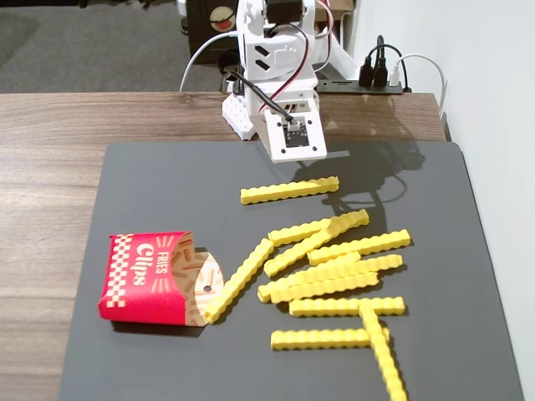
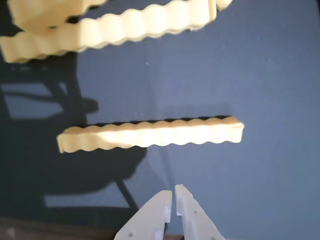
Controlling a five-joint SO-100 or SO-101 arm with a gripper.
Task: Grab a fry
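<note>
Several bright yellow crinkle-cut fries lie on the dark grey mat (image 1: 150, 180). The nearest fry (image 1: 289, 190) lies alone, crosswise, at the far side of the mat; in the wrist view this fry (image 2: 150, 134) lies flat just ahead of the fingertips. My white gripper (image 2: 173, 190) is shut and empty, its tips short of that fry and above the mat. In the fixed view the arm's wrist (image 1: 292, 132) hangs over the mat's far edge; the fingertips are hidden under it. More fries (image 2: 115, 27) show at the top of the wrist view.
A red "Clips Fries" carton (image 1: 146, 276) lies on its side at the mat's left, one fry (image 1: 238, 280) at its mouth. A loose pile of fries (image 1: 334, 267) fills the mat's middle and right. A power strip (image 1: 376, 82) sits behind on the wooden table (image 1: 50, 167).
</note>
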